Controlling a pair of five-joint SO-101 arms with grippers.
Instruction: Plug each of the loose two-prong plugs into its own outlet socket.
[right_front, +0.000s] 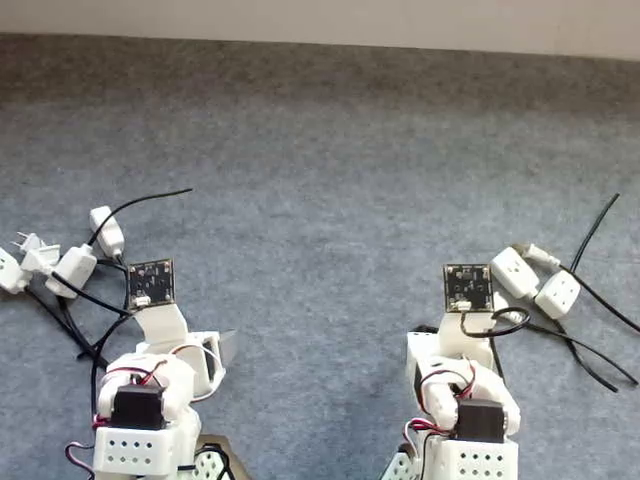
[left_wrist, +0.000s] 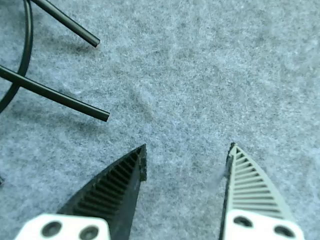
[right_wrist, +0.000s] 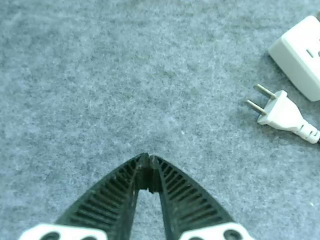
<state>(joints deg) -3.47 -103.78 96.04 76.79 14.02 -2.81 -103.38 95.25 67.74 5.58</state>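
Grey felt covers the table (right_front: 320, 150); both arms reach out low over it, close beside the work.

**Tool state.** The left tool (left_wrist: 187, 150) is open, with bare felt between its fingers; the right tool (right_wrist: 149, 161) is closed, tips touching, holding nothing.

**Task items.** A loose two-prong plug (right_wrist: 280, 112) lies flat just beside a white outlet block (right_wrist: 300, 52); its prongs are not aimed at the block. A second group of white plugs and blocks (right_front: 60, 262) lies on the left arm's side.

**Procedure (judgement).** No plug is grasped yet, so the step in hand is the approach.
- Open the right tool before descending.
- Grip the plug across its body, not its prongs or cable.
- Turn the prongs toward the socket face.
- The block is loose and will probably slide; brace it with the other tool before pressing.

**View comparison.** The right wrist view resolves the prongs and their direction. The high view shows both groups and the run of the black cables (right_front: 590, 350). The left wrist view shows two free cable ends (left_wrist: 102, 115).
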